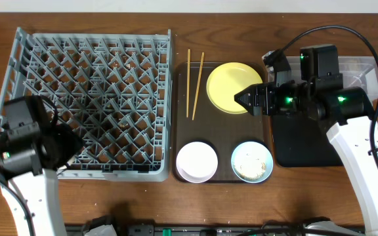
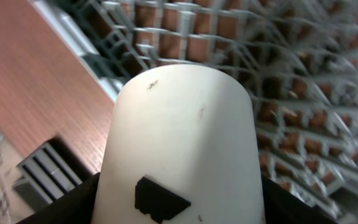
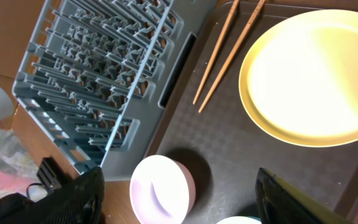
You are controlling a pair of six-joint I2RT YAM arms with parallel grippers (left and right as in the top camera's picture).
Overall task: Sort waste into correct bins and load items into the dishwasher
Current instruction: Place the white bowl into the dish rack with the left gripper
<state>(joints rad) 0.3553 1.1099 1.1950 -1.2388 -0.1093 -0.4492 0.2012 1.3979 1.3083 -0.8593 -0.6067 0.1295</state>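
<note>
While right gripper (image 1: 239,99) gapes empty, left gripper's (image 1: 64,145) jaws hidden, round yellow plate (image 1: 227,81) looks stiff, slick: grip rim.

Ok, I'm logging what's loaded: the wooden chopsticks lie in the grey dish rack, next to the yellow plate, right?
No. The overhead view shows the wooden chopsticks lying on the dark brown tray, next to the yellow plate, not in the grey dish rack.

We see the grey dish rack (image 1: 87,105) by the left edge. The yellow plate (image 1: 231,87) and chopsticks (image 1: 194,84) lie mid-counter; white dish (image 1: 196,161) and blue bowl (image 1: 252,161) sit nearer the front.
</note>
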